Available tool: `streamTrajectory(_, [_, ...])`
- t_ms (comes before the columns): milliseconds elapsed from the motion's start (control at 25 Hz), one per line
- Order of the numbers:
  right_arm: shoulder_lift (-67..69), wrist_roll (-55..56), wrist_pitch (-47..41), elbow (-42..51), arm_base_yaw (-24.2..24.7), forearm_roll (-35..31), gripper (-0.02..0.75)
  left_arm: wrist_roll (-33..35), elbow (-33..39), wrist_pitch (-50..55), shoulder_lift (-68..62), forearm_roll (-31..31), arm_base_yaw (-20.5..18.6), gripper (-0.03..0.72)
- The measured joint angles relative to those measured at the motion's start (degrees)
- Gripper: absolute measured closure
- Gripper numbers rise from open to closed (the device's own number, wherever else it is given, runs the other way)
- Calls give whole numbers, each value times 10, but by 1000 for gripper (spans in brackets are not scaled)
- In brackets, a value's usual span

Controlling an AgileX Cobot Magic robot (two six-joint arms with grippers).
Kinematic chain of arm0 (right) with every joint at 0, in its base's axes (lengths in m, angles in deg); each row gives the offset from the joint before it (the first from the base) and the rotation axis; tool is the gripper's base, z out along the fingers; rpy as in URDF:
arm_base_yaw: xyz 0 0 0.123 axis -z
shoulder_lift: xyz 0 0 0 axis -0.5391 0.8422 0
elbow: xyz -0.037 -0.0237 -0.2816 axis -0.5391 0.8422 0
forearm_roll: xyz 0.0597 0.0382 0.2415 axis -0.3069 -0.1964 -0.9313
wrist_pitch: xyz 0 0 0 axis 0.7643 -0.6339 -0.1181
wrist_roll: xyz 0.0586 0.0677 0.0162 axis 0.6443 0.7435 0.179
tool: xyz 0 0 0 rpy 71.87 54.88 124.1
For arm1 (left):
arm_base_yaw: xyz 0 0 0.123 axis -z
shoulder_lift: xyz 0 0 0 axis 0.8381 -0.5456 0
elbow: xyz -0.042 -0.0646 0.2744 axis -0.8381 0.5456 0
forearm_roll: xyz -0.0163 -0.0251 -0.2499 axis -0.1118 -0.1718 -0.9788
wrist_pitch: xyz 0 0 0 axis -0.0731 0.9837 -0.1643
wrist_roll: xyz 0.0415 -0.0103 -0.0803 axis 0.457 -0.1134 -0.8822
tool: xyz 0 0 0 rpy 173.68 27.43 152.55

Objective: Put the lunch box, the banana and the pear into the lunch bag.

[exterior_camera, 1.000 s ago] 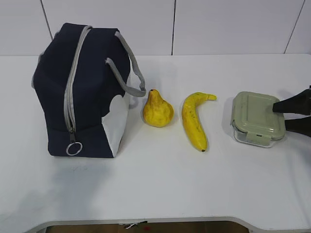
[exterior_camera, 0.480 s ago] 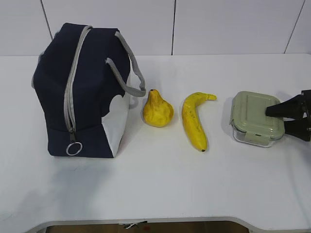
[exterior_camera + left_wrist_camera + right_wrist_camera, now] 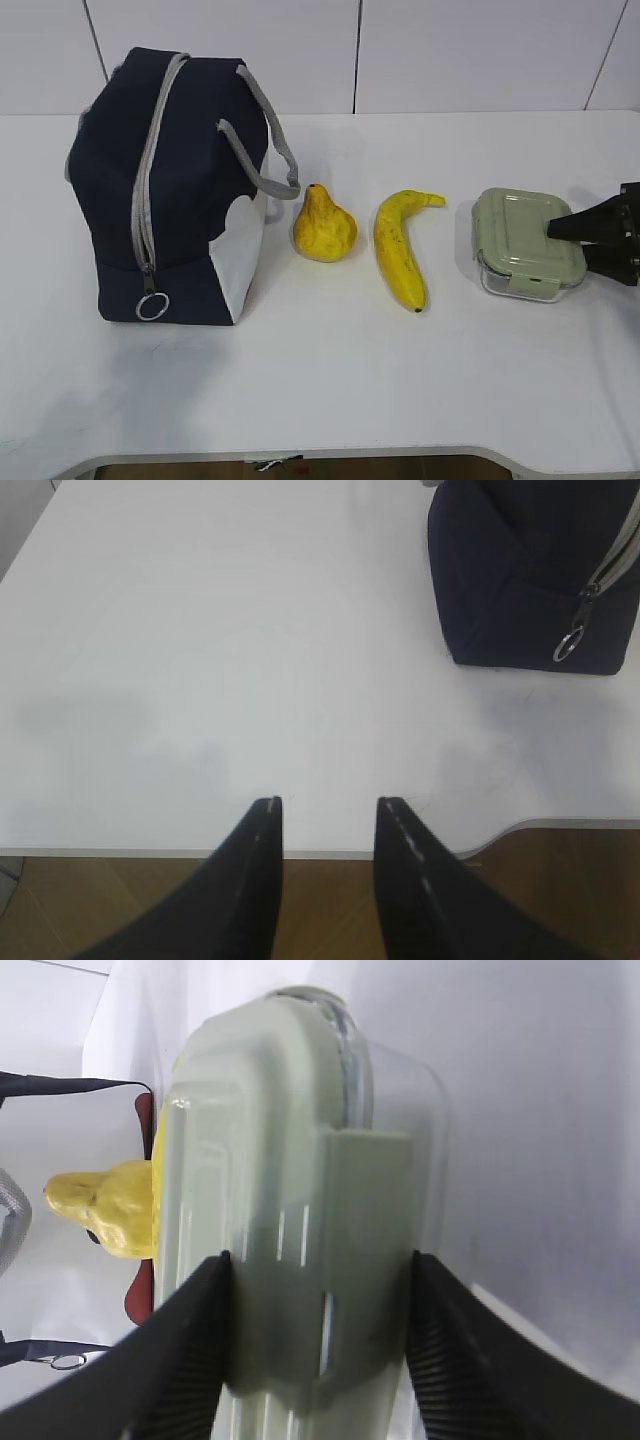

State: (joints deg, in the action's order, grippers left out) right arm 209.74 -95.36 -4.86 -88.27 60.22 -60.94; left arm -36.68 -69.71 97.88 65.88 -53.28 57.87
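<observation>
The navy lunch bag [image 3: 170, 190] stands at the left with its grey zipper shut and the ring pull [image 3: 152, 305] hanging low. The pear [image 3: 324, 228] and the banana [image 3: 400, 250] lie on the table right of it. The lunch box [image 3: 520, 240], with its sage-green lid, rests on the table at the right. My right gripper [image 3: 570, 247] grips its right end, one finger on the lid and one under the clear base. The right wrist view shows the box [image 3: 290, 1160] pinched between the fingers, the gripper [image 3: 318, 1257] shut on it, and the pear [image 3: 110, 1215] behind. My left gripper [image 3: 328, 802] is open and empty over the table's front edge.
The left wrist view shows the bag's corner [image 3: 540, 570] and ring pull [image 3: 568, 645] at the upper right, white table [image 3: 200, 660] ahead and wooden floor below the edge. A white panelled wall [image 3: 450, 50] stands behind the table.
My right gripper has moved left over the lunch box's right end and closed on it. The box has shifted very slightly. The bag, pear and banana have not moved.
</observation>
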Motion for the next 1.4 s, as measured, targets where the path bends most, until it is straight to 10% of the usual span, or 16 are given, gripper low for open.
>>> streamTrajectory(1400, [-68,70,-3,-3,-5,0,355,0,0,-6,-6,-49,0,443])
